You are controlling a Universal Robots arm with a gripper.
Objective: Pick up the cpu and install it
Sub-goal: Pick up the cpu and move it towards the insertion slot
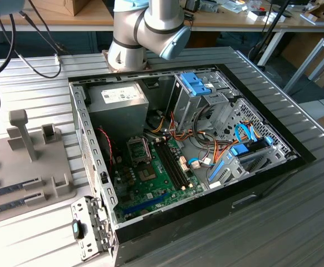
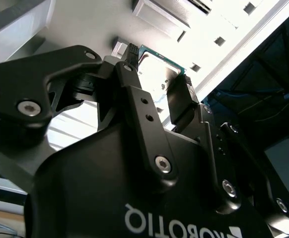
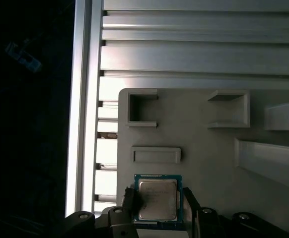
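Pincer (image 3: pixel 159 204) was drawn in to the cpu's width. The cpu (image 3: pixel 158 198) sat between the fingers (image 3: pixel 128 203), metal top facing the wrist, green rim showing. One pad lay against each of two opposite edges, as seen in both wrist views. Grip read as closed on the cpu. Could not tell whether the cpu rested on the grey tray (image 3: pixel 209 163) beneath it or hung just clear.

Just ahead of the fingertips on the tray was a low rectangular frame (image 3: pixel 156 154). Farther ahead were two bracket-shaped pockets (image 3: pixel 142 108). Beyond the tray ran the slatted table (image 3: pixel 199 54).

In the exterior view the arm (image 1: pixel 145 28) stood behind an open case (image 1: pixel 84 128), with the motherboard (image 1: pixel 156 183) on its floor.
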